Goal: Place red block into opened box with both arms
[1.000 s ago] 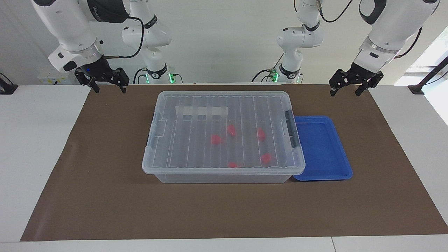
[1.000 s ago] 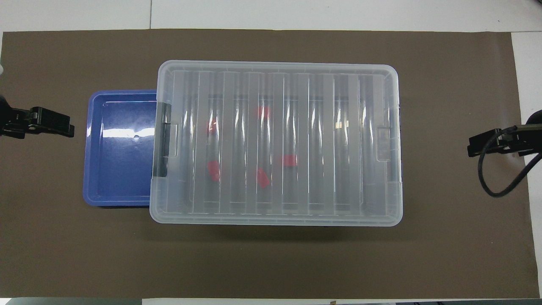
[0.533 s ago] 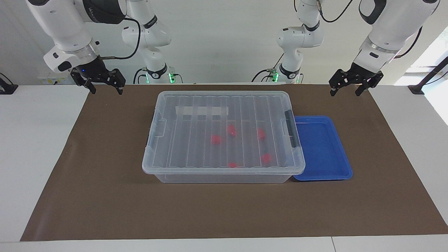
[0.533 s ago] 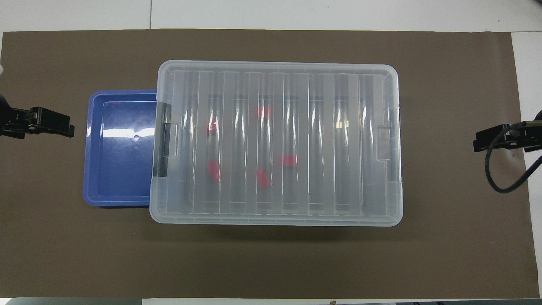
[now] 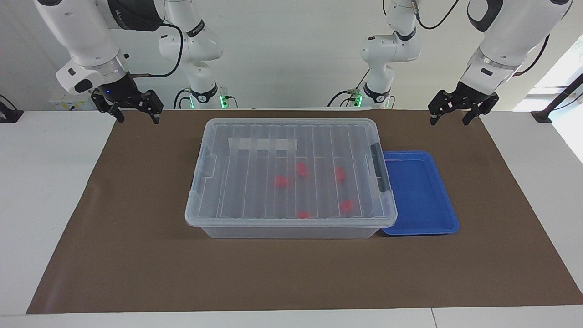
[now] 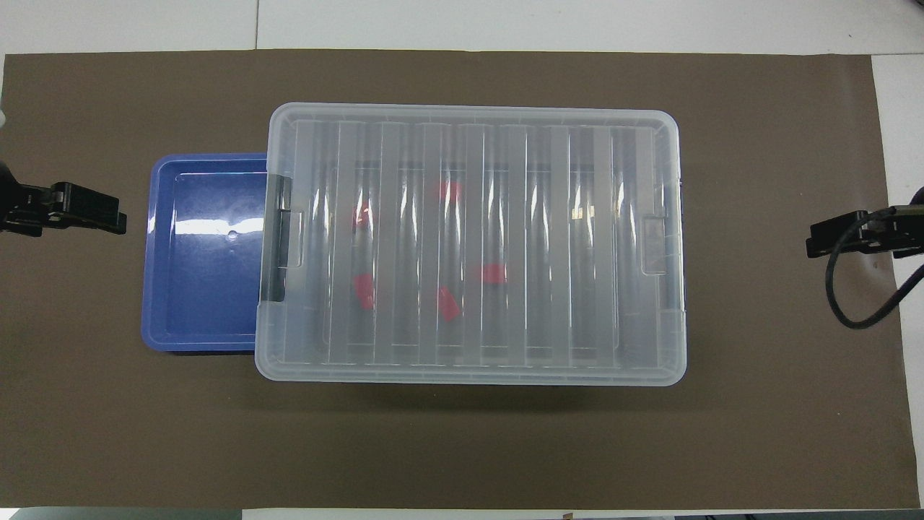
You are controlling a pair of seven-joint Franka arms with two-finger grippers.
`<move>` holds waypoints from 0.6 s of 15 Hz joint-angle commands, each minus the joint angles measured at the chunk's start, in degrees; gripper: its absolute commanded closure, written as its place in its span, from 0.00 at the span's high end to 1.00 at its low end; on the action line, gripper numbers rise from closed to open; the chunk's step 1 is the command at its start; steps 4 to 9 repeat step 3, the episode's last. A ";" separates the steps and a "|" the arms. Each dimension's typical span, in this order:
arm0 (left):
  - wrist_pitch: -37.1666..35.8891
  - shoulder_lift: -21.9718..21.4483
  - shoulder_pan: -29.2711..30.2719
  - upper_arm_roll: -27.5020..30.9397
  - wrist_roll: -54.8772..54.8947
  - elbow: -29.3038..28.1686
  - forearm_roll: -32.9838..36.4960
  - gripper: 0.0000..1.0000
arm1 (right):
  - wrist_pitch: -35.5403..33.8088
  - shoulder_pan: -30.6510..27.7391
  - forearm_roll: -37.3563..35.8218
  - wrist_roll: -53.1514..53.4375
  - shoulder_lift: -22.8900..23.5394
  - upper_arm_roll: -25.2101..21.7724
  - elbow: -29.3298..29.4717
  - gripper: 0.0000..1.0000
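The clear box [image 5: 246,182] [image 6: 577,253] sits mid-table with its ribbed lid closed on it. Through the lid I see several small red blocks lying on its floor, one of them [image 5: 281,181] [image 6: 493,272] near the middle; I cannot tell the task's red block from the others. My right gripper [image 5: 139,119] [image 6: 812,245] hangs open and empty over the brown mat, off the box's plain end. Off the end with the black clip handle [image 5: 379,167], my left gripper [image 5: 448,120] [image 6: 119,220] hangs open and empty too.
A shallow blue tray [image 5: 419,191] [image 6: 202,289] lies against the box's handle end, toward the left arm's end of the table. The brown mat [image 5: 136,255] covers the table's middle, with white tabletop at both ends.
The right gripper drew very slightly away from the box toward its own end of the table, then stopped. The left gripper, box and blocks have not moved.
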 commanded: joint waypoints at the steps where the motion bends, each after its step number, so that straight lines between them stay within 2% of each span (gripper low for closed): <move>1: -0.49 -0.96 0.52 -0.11 0.60 -0.89 -0.64 1.00 | 1.24 -0.64 0.04 0.05 -0.91 0.56 -1.29 1.00; 9: -0.49 -0.96 0.52 -0.11 0.60 -0.89 -0.64 1.00 | 1.24 -0.64 0.04 0.05 -0.91 0.56 -1.29 1.00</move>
